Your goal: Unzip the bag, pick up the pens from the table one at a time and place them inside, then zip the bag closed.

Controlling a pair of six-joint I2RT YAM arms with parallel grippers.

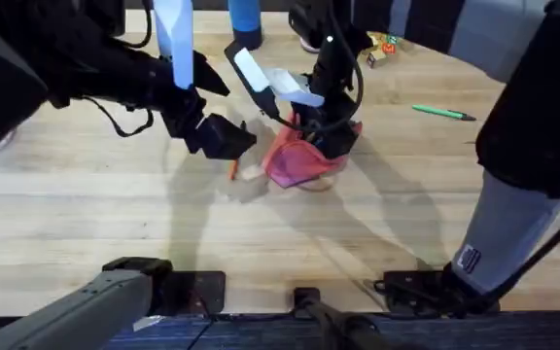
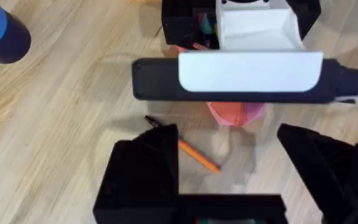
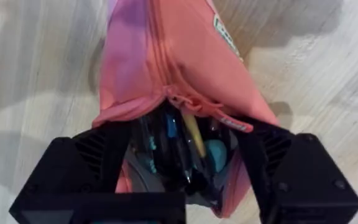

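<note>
straddling the open bag (image 1: 295,160) at mid-table while the orange pen (image 2: 198,155) waits below our left pincer (image 2: 229,168)
our right pincer (image 3: 185,180) straddles the bag's open end, jaws wide open; our left pincer hangs open over the orange pen on the table (image 1: 86,214); if we descend off-centre the pen may roll away; the green pen (image 1: 442,113) lies well apart, seen from overhead; the right wrist view alone shows the pouch's dark, already cluttered inside.

Bright even light; soft shadows on table (image 1: 86,204); near arms blurred.
</note>
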